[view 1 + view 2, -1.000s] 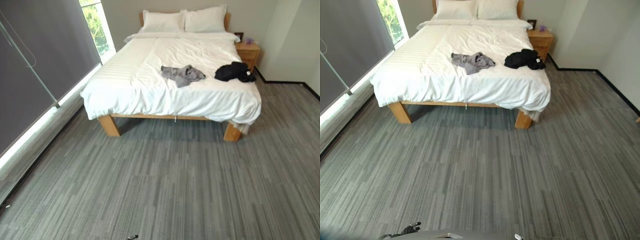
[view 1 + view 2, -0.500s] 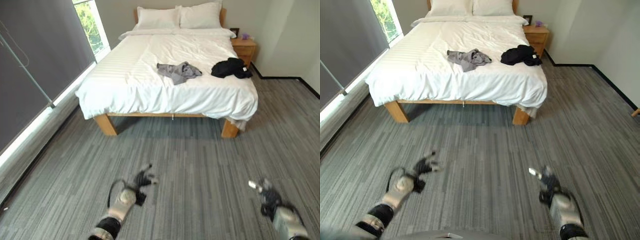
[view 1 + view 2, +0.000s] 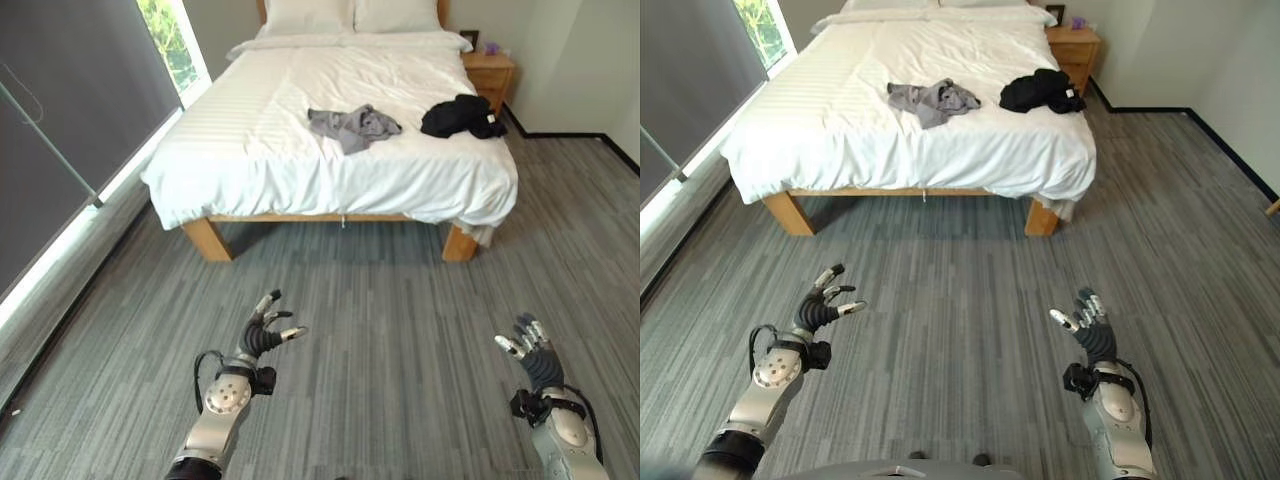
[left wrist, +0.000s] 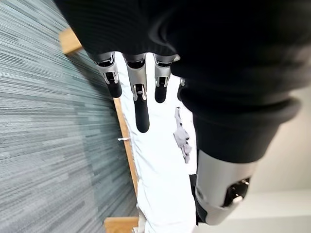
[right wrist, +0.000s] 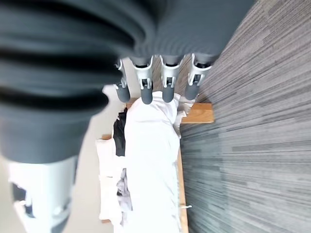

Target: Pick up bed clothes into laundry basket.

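1. The left hand [image 3: 262, 338] is raised over the grey carpet floor [image 3: 380, 330], well short of the bed. Its fingers are spread and relaxed, and it holds nothing.
2. The right hand [image 3: 532, 358] is raised on the other side, also over the carpet. Its fingers are straight and apart, with nothing in them.
3. A wooden bed [image 3: 330, 150] with white bedding stands ahead of both hands.
4. A crumpled grey garment [image 3: 352, 126] lies on the bedding, near the middle of the bed.
5. A black garment [image 3: 460, 115] lies to the right of the grey one, close to the bed's right edge, apart from it.
6. Two white pillows [image 3: 350, 14] rest at the head of the bed.
7. A wooden nightstand [image 3: 490, 72] stands beside the bed's head on the right.
8. A window [image 3: 172, 40] is on the left wall.
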Controlling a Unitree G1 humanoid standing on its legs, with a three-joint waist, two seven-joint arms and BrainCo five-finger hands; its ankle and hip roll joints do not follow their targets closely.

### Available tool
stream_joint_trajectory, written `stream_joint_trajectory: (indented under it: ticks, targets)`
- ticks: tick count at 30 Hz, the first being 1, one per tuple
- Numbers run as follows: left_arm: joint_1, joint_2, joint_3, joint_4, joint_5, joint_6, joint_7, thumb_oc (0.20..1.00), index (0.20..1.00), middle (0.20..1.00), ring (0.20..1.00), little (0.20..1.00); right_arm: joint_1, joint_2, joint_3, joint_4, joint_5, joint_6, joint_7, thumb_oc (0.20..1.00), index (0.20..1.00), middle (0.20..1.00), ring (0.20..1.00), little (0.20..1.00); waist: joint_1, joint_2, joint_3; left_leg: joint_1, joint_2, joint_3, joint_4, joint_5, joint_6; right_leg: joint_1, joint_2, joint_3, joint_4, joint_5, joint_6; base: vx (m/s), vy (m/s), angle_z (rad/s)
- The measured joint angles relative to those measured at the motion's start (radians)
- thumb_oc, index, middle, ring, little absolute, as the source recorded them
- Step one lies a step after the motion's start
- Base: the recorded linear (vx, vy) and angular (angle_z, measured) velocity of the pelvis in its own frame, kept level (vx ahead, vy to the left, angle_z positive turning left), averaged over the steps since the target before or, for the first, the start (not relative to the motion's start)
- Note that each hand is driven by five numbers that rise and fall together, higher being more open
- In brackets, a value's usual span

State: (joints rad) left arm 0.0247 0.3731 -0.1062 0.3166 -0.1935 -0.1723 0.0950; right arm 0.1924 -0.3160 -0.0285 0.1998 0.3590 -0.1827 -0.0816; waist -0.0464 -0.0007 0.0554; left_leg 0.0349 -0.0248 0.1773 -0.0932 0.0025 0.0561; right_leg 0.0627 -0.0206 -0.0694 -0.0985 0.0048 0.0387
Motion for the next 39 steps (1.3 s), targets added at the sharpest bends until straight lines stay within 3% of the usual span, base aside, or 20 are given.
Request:
stream_joint_trajectory:
  ticks: [6,9,11,13,15,16,17,19,20,23,24,25,26,27,29,32,33,36,37,39]
  targets:
    - [-0.063,0.006,0.001,0.001,0.0,0.0,0.024,1.0,1.0,1.0,1.0,1.0,-0.052,-0.059,-0.005,0.001,-0.005,-0.007,-0.002,1.0,1.0,1.0,1.0,1.0,-0.005,0.029,0.062,-0.024,0.0,0.014,0.0,0.004,0.022,-0.136,-0.007,0.014,0.219,-0.045,0.044,0.0,0.126,-0.13]
    - [-0.14,0.013,-0.007,0.003,0.001,0.0,0.044,1.0,1.0,1.0,1.0,1.0,-0.069,-0.06,-0.002,-0.019,-0.005,-0.015,-0.003,1.0,1.0,1.0,1.0,1.0,-0.017,0.031,0.138,-0.018,-0.019,0.023,0.021,-0.017,0.063,-0.416,-0.052,0.017,0.76,-0.037,0.073,0.16,0.104,-0.1]
    - [-0.145,0.018,-0.01,0.003,0.013,0.001,0.058,1.0,1.0,1.0,1.0,1.0,-0.052,-0.058,0.008,-0.019,-0.006,-0.012,-0.001,1.0,1.0,1.0,1.0,1.0,-0.034,0.016,0.16,-0.025,-0.034,0.034,0.051,-0.039,0.089,-0.512,-0.097,0.021,0.884,-0.067,0.077,0.25,-0.04,0.14]
    - [-0.137,0.022,-0.007,0.001,0.02,0.004,0.061,1.0,1.0,1.0,1.0,1.0,-0.051,-0.06,0.004,-0.022,-0.007,-0.011,-0.002,1.0,1.0,1.0,1.0,1.0,-0.035,0.024,0.162,-0.033,-0.031,0.039,0.053,-0.053,0.082,-0.571,-0.135,-0.012,0.791,-0.077,0.076,0.43,-0.122,-0.2]
    - [-0.137,0.024,-0.002,0.006,0.019,0.005,0.065,1.0,1.0,1.0,1.0,1.0,-0.043,-0.046,0.001,-0.025,-0.006,-0.009,0.001,1.0,1.0,1.0,1.0,1.0,-0.039,0.02,0.162,-0.029,-0.039,0.033,0.024,-0.086,0.025,-0.562,-0.166,-0.053,0.497,-0.077,0.088,0.54,-0.21,-0.06]
    - [-0.146,0.035,0.021,0.025,0.019,0.005,0.066,1.0,1.0,1.0,1.0,1.0,-0.038,-0.03,0.004,-0.035,-0.007,-0.013,0.003,1.0,1.0,1.0,1.0,1.0,-0.064,-0.023,0.166,-0.079,-0.041,0.034,0.19,-0.144,0.037,-0.55,-0.203,-0.031,0.314,-0.055,0.183,0.76,-0.364,0.02]
    - [-0.141,0.028,0.046,0.054,0.019,0.009,0.067,1.0,1.0,1.0,1.0,1.0,-0.043,-0.019,0.007,-0.025,-0.006,-0.001,0.002,1.0,1.0,1.0,1.0,1.0,-0.059,-0.053,0.167,-0.081,-0.051,0.034,0.241,-0.201,0.035,-0.525,-0.22,-0.046,0.194,-0.029,0.175,0.74,-0.375,0.09]
    - [-0.117,-0.004,0.058,0.05,0.02,0.012,0.069,1.0,1.0,1.0,1.0,1.0,-0.02,-0.016,-0.015,-0.025,-0.007,0.003,0.004,1.0,1.0,1.0,1.0,1.0,-0.095,-0.048,0.16,-0.091,-0.026,0.002,0.286,-0.236,-0.017,-0.503,-0.212,-0.082,0.139,-0.025,0.173,0.45,-0.251,0.47]
    - [-0.104,-0.044,0.034,0.025,0.019,0.013,0.065,1.0,1.0,1.0,1.0,1.0,0.027,-0.022,-0.049,-0.042,-0.007,0.011,0.005,1.0,1.0,1.0,1.0,1.0,-0.103,-0.029,0.146,-0.083,0.011,-0.044,0.286,-0.258,-0.009,-0.481,-0.184,-0.099,0.201,0.002,0.134,0.48,-0.343,0.86]
    - [-0.009,-0.042,0.011,0.006,-0.026,0.017,0.05,1.0,1.0,1.0,1.0,1.0,0.037,-0.017,-0.009,-0.01,-0.005,0.005,0.011,1.0,1.0,1.0,1.0,1.0,-0.103,-0.05,0.106,0.022,0.067,-0.072,0.276,-0.252,-0.12,-0.345,-0.095,-0.082,0.243,0.059,0.034,0.51,-0.418,0.4]
    - [-0.003,-0.077,0.052,0.002,-0.116,0.016,0.049,1.0,1.0,1.0,1.0,1.0,0.044,0.001,-0.013,-0.01,0.018,0.008,0.016,1.0,1.0,1.0,1.0,1.0,-0.121,-0.051,0.101,-0.105,0.111,-0.08,0.556,-0.277,-0.148,-0.363,-0.078,-0.075,0.309,0.032,-0.031,0.56,-0.56,-0.02]
    - [0.05,-0.099,0.053,0.001,-0.176,0.02,0.045,1.0,1.0,1.0,1.0,1.0,0.044,0.0,-0.01,-0.026,0.07,-0.01,0.035,1.0,1.0,1.0,1.0,1.0,-0.084,-0.022,0.076,-0.201,0.17,-0.115,0.796,-0.182,-0.153,-0.354,-0.026,-0.079,0.36,-0.053,-0.062,0.71,-0.678,-0.13]
    - [0.073,-0.096,0.057,-0.024,-0.186,0.032,0.035,1.0,1.0,1.0,1.0,1.0,0.051,-0.002,-0.014,-0.041,0.085,-0.002,0.042,1.0,1.0,1.0,1.0,1.0,-0.072,-0.009,0.075,-0.275,0.184,-0.134,0.919,-0.109,-0.116,-0.342,0.002,-0.068,0.367,-0.086,-0.104,0.65,-0.559,-0.41]
    - [0.096,-0.087,0.061,-0.065,-0.189,0.032,0.026,1.0,1.0,1.0,1.0,1.0,0.064,-0.008,-0.023,-0.048,0.087,0.002,0.043,1.0,1.0,1.0,1.0,1.0,-0.047,-0.014,0.08,-0.371,0.191,-0.169,1.062,0.051,-0.093,-0.327,0.024,-0.061,0.372,-0.115,-0.126,0.5,-0.288,-0.19]
    - [0.092,-0.08,0.096,-0.1,-0.202,0.03,0.013,1.0,1.0,1.0,1.0,1.0,0.075,-0.009,-0.055,-0.049,0.119,0.015,0.035,1.0,1.0,1.0,1.0,1.0,0.017,-0.061,0.134,-0.55,0.14,-0.142,1.184,0.014,-0.084,-0.221,0.018,-0.046,0.348,-0.158,-0.14,0.55,-0.171,-0.16]
    - [0.121,-0.069,0.101,-0.105,-0.243,0.032,0.011,1.0,1.0,1.0,1.0,1.0,0.049,-0.026,-0.042,-0.051,0.134,0.017,0.04,1.0,1.0,1.0,1.0,1.0,0.026,-0.07,0.136,-0.556,0.15,0.05,0.851,0.031,-0.065,-0.065,0.028,-0.092,0.273,-0.151,-0.095,0.64,-0.004,-0.17]
    - [0.152,-0.053,0.1,-0.141,-0.257,0.03,-0.001,1.0,1.0,1.0,1.0,1.0,0.049,-0.021,-0.038,-0.075,0.155,0.014,0.041,1.0,1.0,1.0,1.0,1.0,0.049,-0.067,0.103,-0.534,0.136,0.149,0.618,0.022,-0.072,-0.007,0.041,-0.108,0.201,-0.24,-0.005,0.65,0.006,-0.41]
    - [0.143,-0.058,0.09,-0.176,-0.264,0.029,-0.023,1.0,1.0,1.0,1.0,1.0,0.014,-0.036,-0.02,-0.06,0.17,0.009,0.045,1.0,1.0,1.0,1.0,1.0,0.049,-0.002,0.088,-0.487,0.028,0.194,0.257,0.023,-0.07,0.116,0.108,-0.12,0.15,-0.255,-0.005,0.39,0.001,-0.16]
    - [0.143,-0.059,0.081,-0.178,-0.263,0.029,-0.025,1.0,1.0,1.0,1.0,1.0,0.013,-0.039,0.007,-0.061,0.169,0.011,0.049,1.0,1.0,1.0,1.0,1.0,0.056,-0.001,0.088,-0.463,-0.019,0.217,0.223,0.038,-0.045,0.151,0.115,-0.132,0.161,-0.256,-0.005,0.58,0.077,-0.12]
    - [0.16,-0.068,0.07,-0.2,-0.262,0.031,-0.029,1.0,1.0,1.0,1.0,1.0,0.063,-0.032,0.06,-0.106,0.168,0.032,0.059,1.0,1.0,1.0,1.0,1.0,0.062,0.039,0.061,-0.326,-0.062,0.32,0.325,-0.031,0.198,0.203,0.18,-0.106,0.312,-0.256,-0.004,0.67,0.312,-0.17]
